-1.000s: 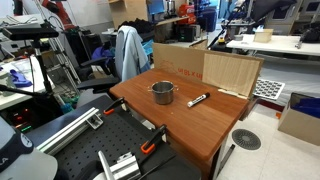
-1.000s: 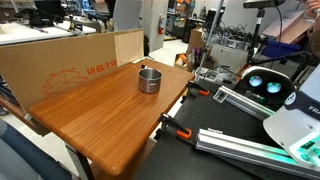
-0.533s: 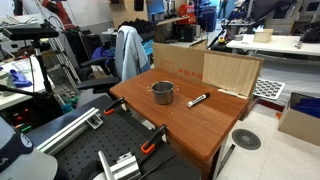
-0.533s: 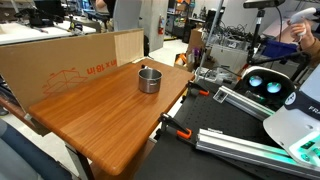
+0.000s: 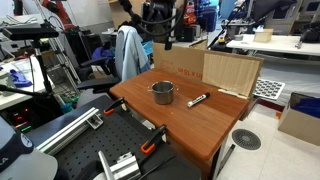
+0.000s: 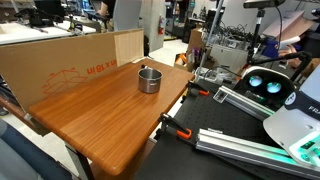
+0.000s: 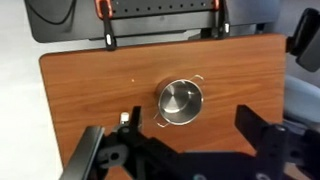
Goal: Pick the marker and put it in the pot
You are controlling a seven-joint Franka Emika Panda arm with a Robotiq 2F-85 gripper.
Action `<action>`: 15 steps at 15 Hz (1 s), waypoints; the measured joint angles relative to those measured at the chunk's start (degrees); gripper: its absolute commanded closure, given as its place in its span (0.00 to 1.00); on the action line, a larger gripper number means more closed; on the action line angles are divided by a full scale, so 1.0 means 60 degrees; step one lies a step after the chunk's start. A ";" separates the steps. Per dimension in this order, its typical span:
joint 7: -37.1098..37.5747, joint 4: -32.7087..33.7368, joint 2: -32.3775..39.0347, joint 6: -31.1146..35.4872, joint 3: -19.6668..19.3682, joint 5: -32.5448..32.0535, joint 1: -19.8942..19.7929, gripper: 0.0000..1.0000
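Observation:
The pot (image 5: 162, 92), small, round and silver-grey with a dark inside, stands on the wooden table (image 5: 190, 125). The black marker (image 5: 197, 99) lies flat on the table a little beside it. In an exterior view the pot (image 6: 149, 79) shows but the marker is mostly hidden behind it. My gripper (image 5: 160, 22) hangs high above the table, roughly over the pot. In the wrist view my gripper (image 7: 188, 112) is open and empty, with the pot (image 7: 180, 101) far below between its fingers. Only the marker's light end (image 7: 124, 117) shows beside one finger.
Cardboard sheets (image 5: 205, 68) stand along the table's far edge and show in both exterior views (image 6: 70, 60). Orange-handled clamps (image 5: 150, 146) grip the table edge. Metal rails and equipment (image 6: 250, 140) lie beside the table. A chair with a jacket (image 5: 128, 52) stands behind it.
My arm and gripper have come into view at the top of an exterior view, above the table. The pot and marker have not moved.

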 measured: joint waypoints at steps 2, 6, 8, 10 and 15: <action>0.0232 0.0323 0.0902 0.0524 0.0069 0.0000 -0.0016 0.00; 0.0573 0.1087 0.2575 0.1516 0.0163 0.0000 -0.0129 0.00; 0.0646 0.1524 0.3305 0.1799 0.0202 -0.0001 -0.0230 0.00; 0.0689 0.1977 0.3949 0.1822 0.0222 -0.0002 -0.0330 0.00; 0.0892 0.2923 0.5382 0.2152 0.0235 -0.0040 -0.0582 0.00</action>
